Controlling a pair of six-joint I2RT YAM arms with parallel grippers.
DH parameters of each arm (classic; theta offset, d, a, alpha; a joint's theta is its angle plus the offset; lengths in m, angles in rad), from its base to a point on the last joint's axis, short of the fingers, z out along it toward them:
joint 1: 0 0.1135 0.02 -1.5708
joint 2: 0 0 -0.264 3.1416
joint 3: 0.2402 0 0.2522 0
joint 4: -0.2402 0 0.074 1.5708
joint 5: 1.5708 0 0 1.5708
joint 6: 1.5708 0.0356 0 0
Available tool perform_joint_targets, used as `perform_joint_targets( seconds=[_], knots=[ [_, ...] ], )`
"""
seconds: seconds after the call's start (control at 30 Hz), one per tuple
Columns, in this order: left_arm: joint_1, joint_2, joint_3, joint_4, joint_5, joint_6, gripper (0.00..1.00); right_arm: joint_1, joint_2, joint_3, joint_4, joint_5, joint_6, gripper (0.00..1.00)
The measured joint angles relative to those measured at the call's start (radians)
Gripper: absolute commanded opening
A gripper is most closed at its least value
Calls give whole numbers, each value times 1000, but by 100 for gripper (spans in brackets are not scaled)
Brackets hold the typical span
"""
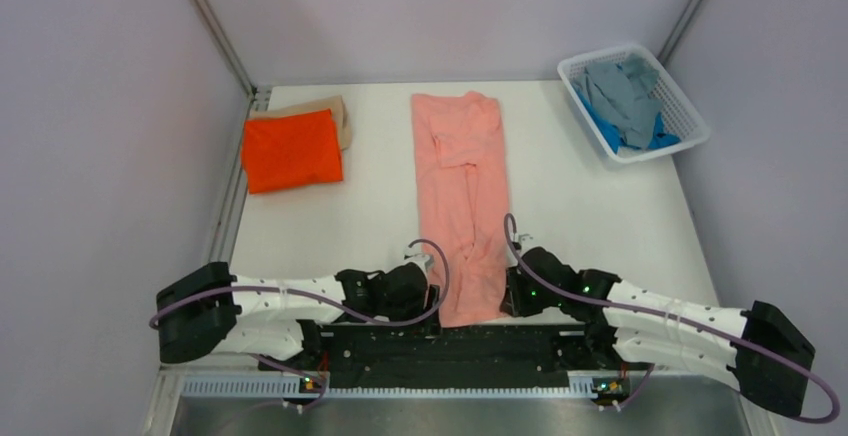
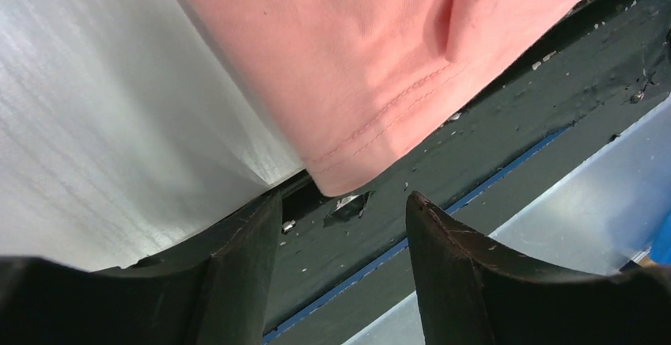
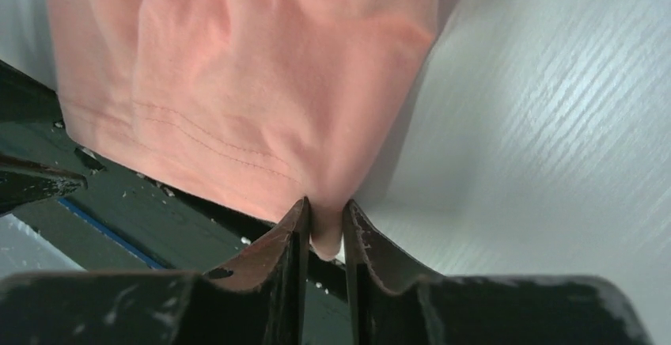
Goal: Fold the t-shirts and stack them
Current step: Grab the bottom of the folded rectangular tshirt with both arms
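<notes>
A salmon pink t-shirt [image 1: 467,196] lies folded into a long strip down the middle of the table, its hem at the near edge. My left gripper [image 1: 432,296] is open just left of the hem's near-left corner [image 2: 342,172], which lies beyond the fingertips and is not held. My right gripper [image 1: 507,294] is shut on the hem's near-right corner [image 3: 326,230]. A folded bright orange t-shirt [image 1: 292,150] lies on a folded tan one [image 1: 325,109] at the far left. Grey [image 1: 620,91] and blue [image 1: 606,128] t-shirts sit crumpled in the basket.
A white plastic mesh basket [image 1: 690,116] stands at the far right corner. A black mounting plate [image 1: 470,341] with a metal rail runs along the near edge below the hem. Grey walls enclose the table on three sides.
</notes>
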Motion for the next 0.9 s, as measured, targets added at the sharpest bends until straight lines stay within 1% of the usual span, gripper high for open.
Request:
perform_joint_targets(
  seconds=[0.03,0.17,0.23,0.3,0.43,0.67,0.7,0.73,0.77,0.8,0.83,0.9],
  knots=[
    [-3,10,7,-1,-3,0,61,0,-6,-5,-4,0,5,12],
    [-11,34,22,0,-13,-2,59,0,-48,-10,-45,-14,27,6],
    [-13,39,24,0,-19,-2,56,0,-87,-10,-69,-29,39,0],
    [-14,44,26,0,-26,-2,53,0,-124,-10,-87,-47,53,0],
    [-16,66,39,1,-32,-1,51,0,-192,-14,-104,-83,92,0],
    [-21,109,80,-33,-46,3,45,0,-225,-37,-108,-112,124,0],
    [-23,112,85,-39,-50,2,42,0,-226,-38,-106,-113,127,0],
    [-23,114,93,-40,-56,2,34,0,-226,-38,-106,-114,128,0],
    [-24,117,100,-40,-61,2,21,0,-226,-38,-105,-116,129,0],
    [-24,123,113,-39,-74,5,5,0,-224,-38,-103,-117,130,0],
    [-24,128,124,-39,-89,4,0,0,-221,-38,-101,-119,130,0],
    [-20,139,150,-36,-125,15,0,0,-216,-38,-98,-124,129,0]
  ],
)
